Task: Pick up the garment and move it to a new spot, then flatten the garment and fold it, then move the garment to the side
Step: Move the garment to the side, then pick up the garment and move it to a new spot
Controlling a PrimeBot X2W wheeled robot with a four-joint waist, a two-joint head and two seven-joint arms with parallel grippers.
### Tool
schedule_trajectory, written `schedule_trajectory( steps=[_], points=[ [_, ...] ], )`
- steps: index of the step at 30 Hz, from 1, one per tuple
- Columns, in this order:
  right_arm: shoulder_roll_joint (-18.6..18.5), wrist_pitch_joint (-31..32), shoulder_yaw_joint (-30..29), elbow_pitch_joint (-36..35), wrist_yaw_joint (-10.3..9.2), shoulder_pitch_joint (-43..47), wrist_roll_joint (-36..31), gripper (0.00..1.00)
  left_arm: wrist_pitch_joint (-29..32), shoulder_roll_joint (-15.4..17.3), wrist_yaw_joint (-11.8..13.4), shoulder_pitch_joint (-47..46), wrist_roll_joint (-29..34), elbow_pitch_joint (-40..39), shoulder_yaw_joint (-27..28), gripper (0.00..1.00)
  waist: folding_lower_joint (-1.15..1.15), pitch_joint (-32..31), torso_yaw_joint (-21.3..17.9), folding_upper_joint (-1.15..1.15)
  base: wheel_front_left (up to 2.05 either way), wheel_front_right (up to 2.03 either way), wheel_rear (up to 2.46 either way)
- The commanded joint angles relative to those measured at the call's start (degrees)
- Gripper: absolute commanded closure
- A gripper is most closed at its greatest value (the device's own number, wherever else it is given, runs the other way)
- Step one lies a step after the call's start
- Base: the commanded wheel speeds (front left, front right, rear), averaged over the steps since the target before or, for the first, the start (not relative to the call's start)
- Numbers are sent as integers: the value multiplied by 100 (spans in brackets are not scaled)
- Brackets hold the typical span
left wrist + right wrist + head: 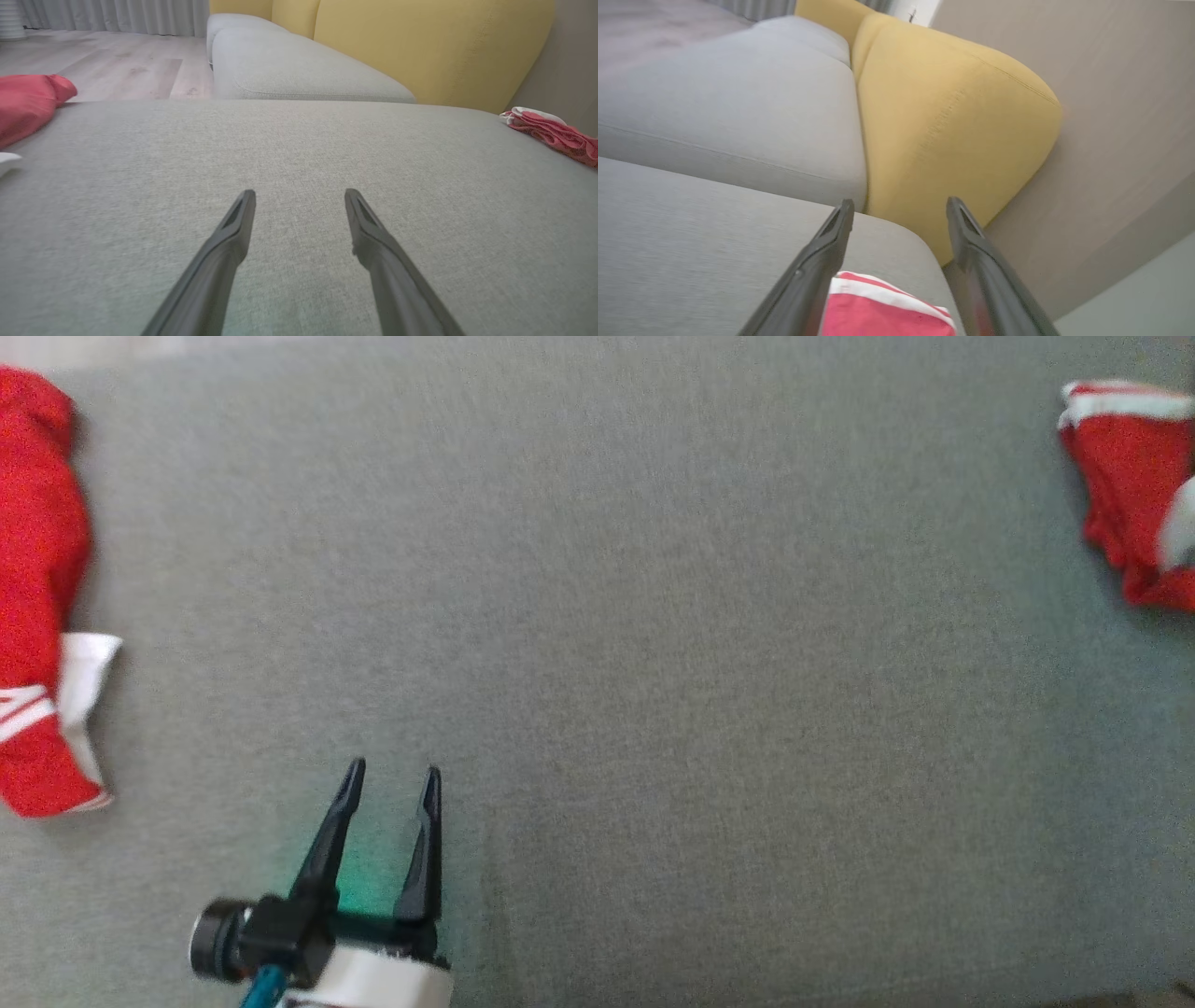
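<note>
A: Looking down on a grey seat (597,663). Spotting the left jaws at the lower left, wide open, fingers (327,845) pointing up the head view over bare fabric.

B: Gripping anything there?

A: Nothing. Showing a clear gap between the tips, with just grey weave behind it in the left wrist view.

B: And locating the right garment (1125,485)?

A: Finding it crumpled at the far right edge of the seat, red with a white band, well apart from the left jaws.

B: Checking the right jaws now.

A: Spread wide too, going by the right wrist view, showing parted fingers (817,261) and bare tips. Catching the same red and white cloth low between them, lying at the seat's corner near the yellow backrest (948,116).

B: Touching it?

A: Impossible to say from here.

B: Noting anything else?

A: Spotting a left garment (37,569) too, red with white trim, bunched at the seat's opposite edge. Seeing wooden floor (117,60) and pale curtains (117,16) beyond it.
</note>
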Motion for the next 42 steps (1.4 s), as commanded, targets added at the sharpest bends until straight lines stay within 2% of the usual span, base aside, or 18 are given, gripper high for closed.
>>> schedule_trajectory(
  steps=[1, 6, 10, 15, 18, 25, 42],
  points=[
    [26, -79, 113, -278, 39, 183, 92, 0, -29, -16, 31, 66, -39, -133, 203, 0, 1, -432, 148, 0, 0, 0, 0],
    [364, -348, 316, -1466, 39, 1548, 399, 0, -29, -32, 122, 465, -216, -142, 315, 0, 1, -1117, 369, 0, 0, 0, 0],
    [785, -574, 158, -2185, 39, 2711, 429, 0, -29, -35, 148, 747, -322, -167, 396, 0, 1, -1494, 525, 0, 0, 0, 0],
    [1396, -873, 117, -2495, 39, 3836, 451, 0, -29, -36, 145, 968, -346, -202, 520, 0, 1, -1713, 637, 0, 0, 0, 0],
    [1585, -1063, 241, -2488, 39, 4249, 417, 0, -29, -36, 122, 1009, -338, -211, 611, 0, 1, -1759, 669, 0, 0, 0, 0],
    [1713, -1286, 403, -2175, 39, 4689, 442, 0, -29, -36, 73, 995, -283, -126, 754, 0, 1, -1749, 760, 0, 0, 0, 0],
    [1720, -1332, 597, -2075, 39, 4657, 755, 0, -29, -37, 54, 956, -310, -69, 767, 0, 1, -1696, 665, 0, 0, 0, 0]
  ],
)
